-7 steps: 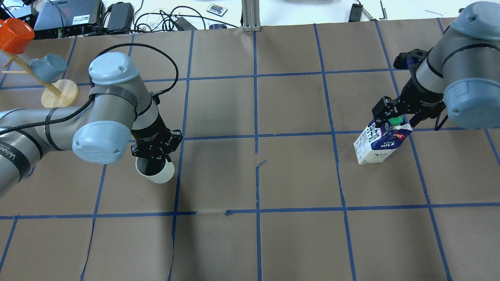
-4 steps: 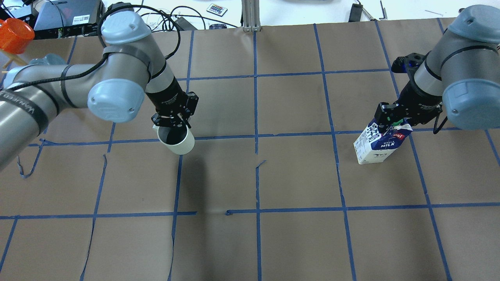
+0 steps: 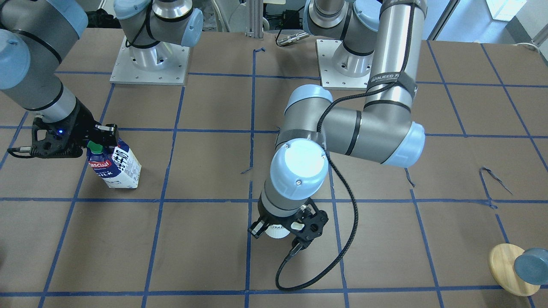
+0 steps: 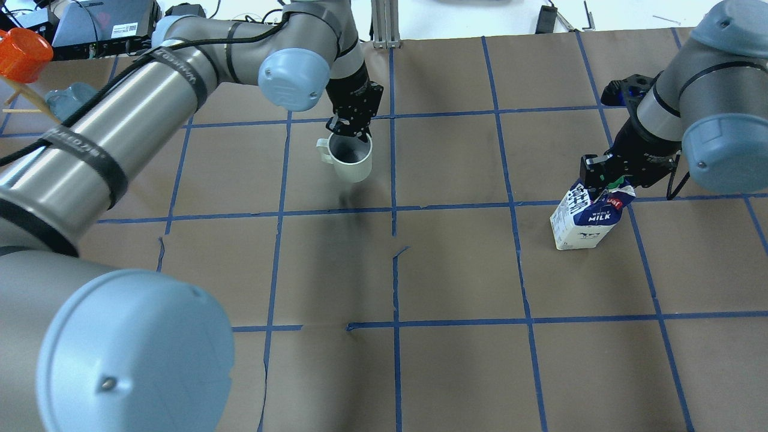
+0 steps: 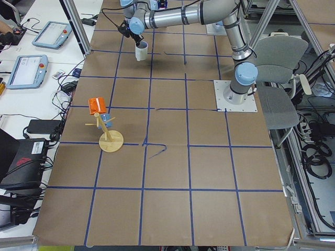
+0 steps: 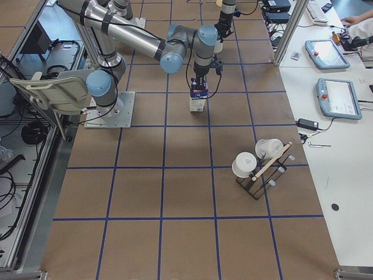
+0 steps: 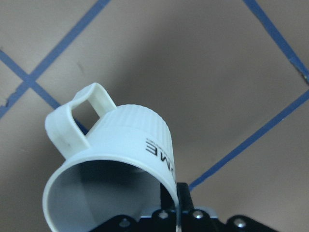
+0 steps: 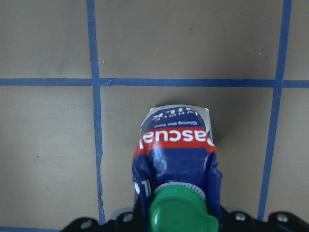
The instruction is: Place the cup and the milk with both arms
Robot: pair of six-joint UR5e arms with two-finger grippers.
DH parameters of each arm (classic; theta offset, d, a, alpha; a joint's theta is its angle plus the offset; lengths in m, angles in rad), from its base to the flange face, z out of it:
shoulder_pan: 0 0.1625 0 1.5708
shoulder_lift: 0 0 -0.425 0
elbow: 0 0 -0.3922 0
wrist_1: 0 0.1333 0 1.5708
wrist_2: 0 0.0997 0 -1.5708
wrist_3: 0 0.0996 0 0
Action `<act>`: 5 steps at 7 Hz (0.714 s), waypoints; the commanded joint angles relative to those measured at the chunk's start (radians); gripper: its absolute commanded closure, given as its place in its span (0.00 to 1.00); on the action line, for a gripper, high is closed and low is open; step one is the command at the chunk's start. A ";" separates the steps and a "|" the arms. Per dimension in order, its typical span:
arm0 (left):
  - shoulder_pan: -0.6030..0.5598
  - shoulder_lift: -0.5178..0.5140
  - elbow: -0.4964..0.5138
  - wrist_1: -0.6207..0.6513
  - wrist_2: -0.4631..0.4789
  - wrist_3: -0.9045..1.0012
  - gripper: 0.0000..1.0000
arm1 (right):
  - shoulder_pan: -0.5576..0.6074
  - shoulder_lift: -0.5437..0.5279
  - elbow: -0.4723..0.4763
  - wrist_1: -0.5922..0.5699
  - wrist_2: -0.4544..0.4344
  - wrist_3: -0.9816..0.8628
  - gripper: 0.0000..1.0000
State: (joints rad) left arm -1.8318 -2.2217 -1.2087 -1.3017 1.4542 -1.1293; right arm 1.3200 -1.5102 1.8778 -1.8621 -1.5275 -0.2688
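1. Carry step, I'd say. The left gripper point(image 4: 350, 127) pinches the cup point(image 4: 353, 161) by its rim, airborne over the table's point(image 4: 456, 270) far middle.
2. The right gripper point(image 4: 605, 176) clamps the milk point(image 4: 585, 221) by its top. The carton's on the right, slightly tilted.
3. Next up: set the cup down upright, then release.
4. The mug rack point(image 5: 111, 141) is far left, well apart, so it shouldn't interfere.

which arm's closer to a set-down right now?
Left, probably. Its jaws hold the cup in the air near the centre line. The right's jaws grip the milk by its top, but it looks to be standing on the table, out at the side.
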 commanded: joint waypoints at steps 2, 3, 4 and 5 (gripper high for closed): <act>-0.061 -0.142 0.139 0.021 -0.049 -0.154 1.00 | 0.037 0.001 -0.112 0.090 0.003 0.007 0.67; -0.060 -0.138 0.129 0.079 -0.072 -0.144 0.86 | 0.042 0.002 -0.130 0.090 0.006 0.005 0.68; -0.057 -0.125 0.124 0.082 -0.071 -0.101 0.12 | 0.054 0.010 -0.182 0.103 0.004 0.005 0.68; -0.049 -0.118 0.123 0.082 -0.066 -0.075 0.11 | 0.065 0.046 -0.260 0.163 0.004 0.007 0.68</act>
State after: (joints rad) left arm -1.8871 -2.3485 -1.0831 -1.2276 1.3877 -1.2369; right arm 1.3718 -1.4941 1.6963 -1.7494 -1.5231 -0.2634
